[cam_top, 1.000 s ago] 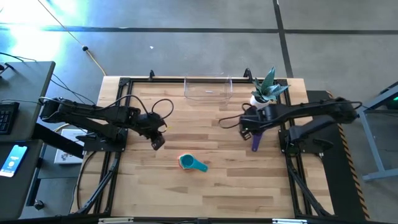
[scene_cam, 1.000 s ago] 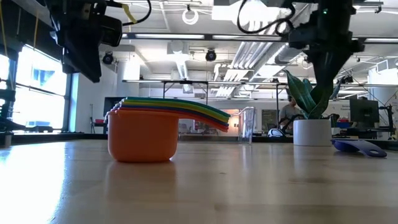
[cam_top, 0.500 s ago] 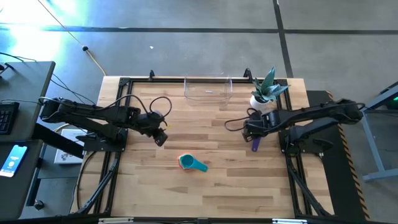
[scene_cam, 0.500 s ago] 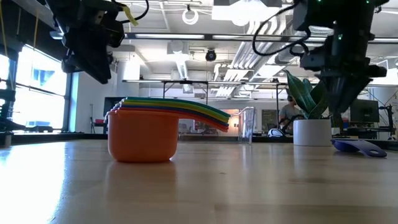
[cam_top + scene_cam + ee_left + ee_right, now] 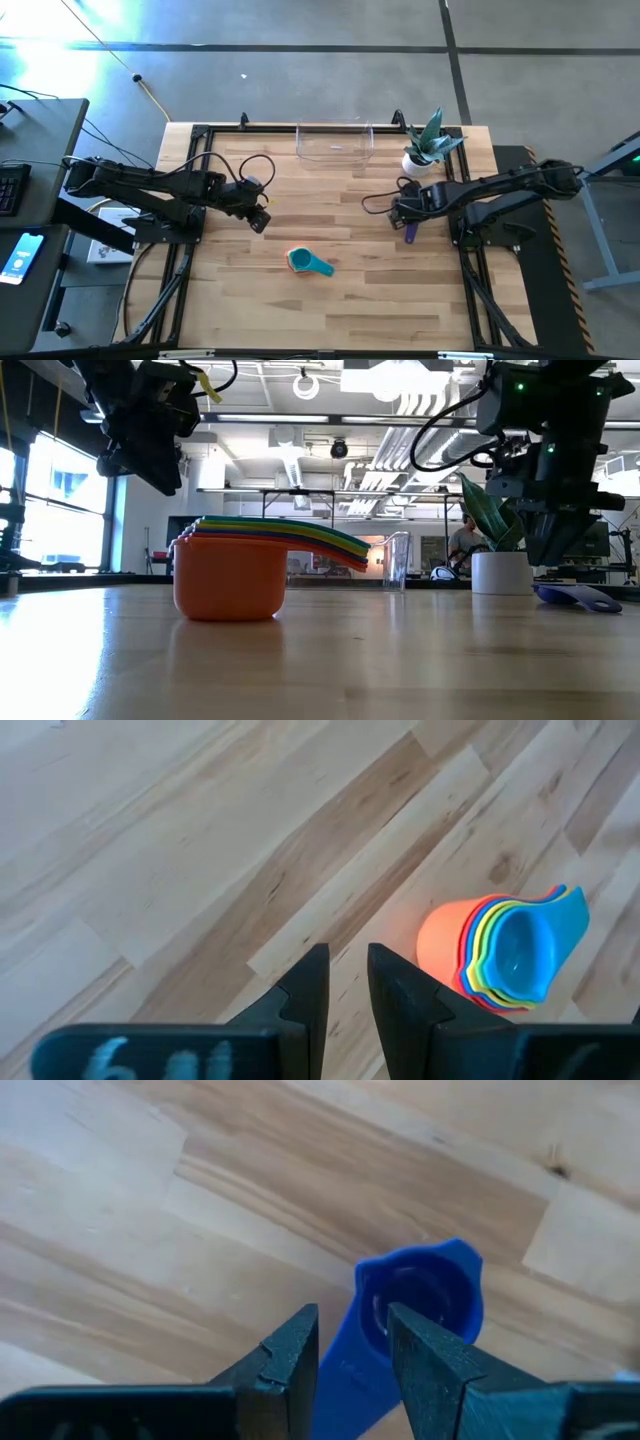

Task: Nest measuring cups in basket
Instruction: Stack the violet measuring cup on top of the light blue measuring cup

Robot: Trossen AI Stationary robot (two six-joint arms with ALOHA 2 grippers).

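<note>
I see my right gripper (image 5: 348,1342) over the glossy purple cup (image 5: 415,1305), fingers apart astride its flat handle. The left gripper (image 5: 347,982) hovers, fingers slightly apart, near the nested stack (image 5: 308,262) on wood; the clear basket (image 5: 334,143) stands well apart.

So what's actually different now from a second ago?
The right gripper has come down over the lone purple cup, its fingers now either side of the handle, not closed on it. The left gripper shifted slightly toward the nested cups. Cups, basket and plant pot stayed put.
</note>
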